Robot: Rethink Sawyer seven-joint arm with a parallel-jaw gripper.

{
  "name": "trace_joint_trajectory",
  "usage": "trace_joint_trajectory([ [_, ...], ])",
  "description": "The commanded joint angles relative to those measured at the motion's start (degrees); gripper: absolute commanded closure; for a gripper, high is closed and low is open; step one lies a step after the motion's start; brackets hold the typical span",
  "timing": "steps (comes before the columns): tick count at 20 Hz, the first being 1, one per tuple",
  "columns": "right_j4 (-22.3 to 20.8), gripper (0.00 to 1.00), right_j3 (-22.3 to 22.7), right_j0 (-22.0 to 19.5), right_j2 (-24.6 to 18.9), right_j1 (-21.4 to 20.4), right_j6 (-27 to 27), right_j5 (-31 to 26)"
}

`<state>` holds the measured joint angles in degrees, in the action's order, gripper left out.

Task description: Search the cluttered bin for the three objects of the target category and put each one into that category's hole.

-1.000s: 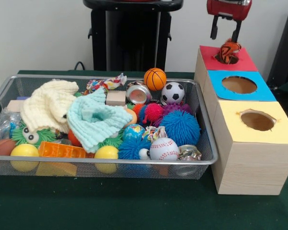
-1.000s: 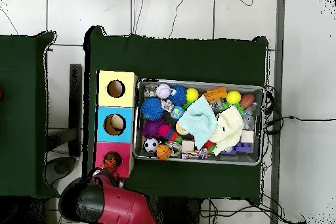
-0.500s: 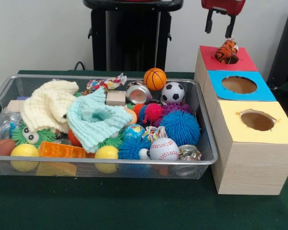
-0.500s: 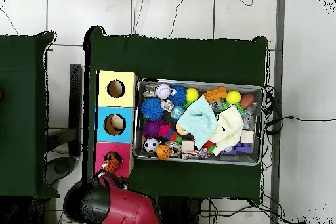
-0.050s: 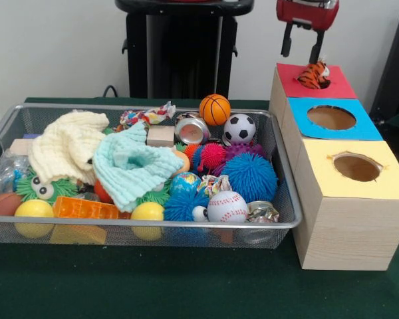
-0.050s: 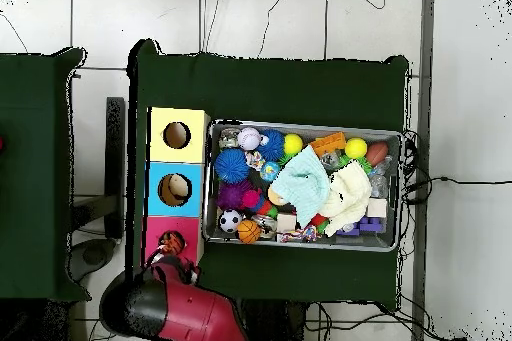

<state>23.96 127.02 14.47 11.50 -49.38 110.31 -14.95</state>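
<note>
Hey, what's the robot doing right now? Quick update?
Gripper open, above red box. Tiger toy sits at red hole's edge, not dropped in. Nothing blocking.

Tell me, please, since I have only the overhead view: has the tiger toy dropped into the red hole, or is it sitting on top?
Observer: It has not dropped. The tiger toy sits in the mouth of the hole in the red box top, with most of its body standing above the surface.
Operator: Thank you. Is the gripper holding it?
Observer: No. The gripper hangs just above the toy with its jaws apart, one to the side of the toy and one over it, so nothing is clamped.
</note>
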Motion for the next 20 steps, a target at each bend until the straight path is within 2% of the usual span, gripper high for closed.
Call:
trace_joint_trajectory([
  [1,-0.77,0.00,-0.30,-1.64,-6.49,5.00,10.84,8.64],
  [7,-0.86,0.00,0.08,-1.88,-8.37,8.13,12.35,15.29],
  [12,0.38,0.00,-1.72,-0.67,-5.48,5.79,10.24,8.23],
  [16,-0.43,0.00,-1.86,-1.57,-5.27,4.95,9.05,7.46],
  [20,-0.78,0.00,-2.39,-1.19,-3.73,3.00,8.21,3.64],
])
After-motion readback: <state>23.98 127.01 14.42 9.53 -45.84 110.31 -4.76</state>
